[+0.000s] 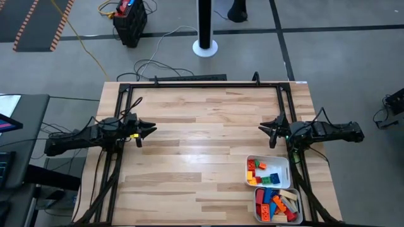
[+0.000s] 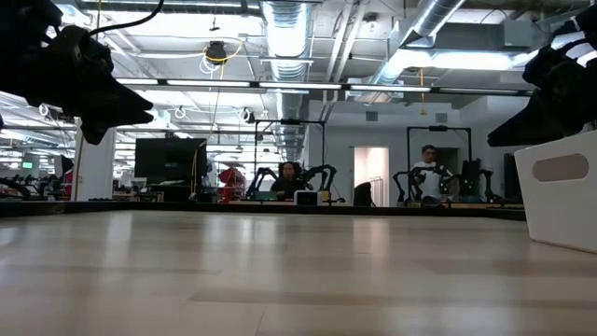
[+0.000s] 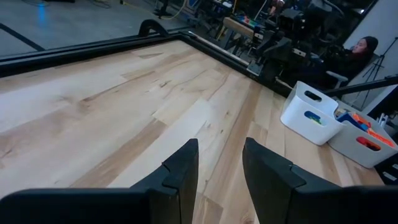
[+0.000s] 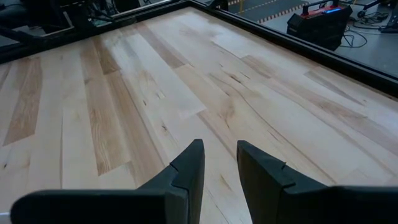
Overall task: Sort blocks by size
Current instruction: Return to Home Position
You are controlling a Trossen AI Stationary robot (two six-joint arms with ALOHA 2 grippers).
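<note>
Your left gripper (image 1: 150,131) and right gripper (image 1: 264,128) hang spread a little, holding nothing. Blocks (image 1: 265,176) sit in two white trays (image 1: 268,157) beside your right arm (image 1: 328,131); swing low and you could bump them.

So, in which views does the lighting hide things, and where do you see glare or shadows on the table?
Low view: bright ceiling lamps leave the left gripper and right gripper as black silhouettes, and the table carries a pale sheen. High view: even light, no strong glare on the wood; the blocks in the trays show plainly.
</note>
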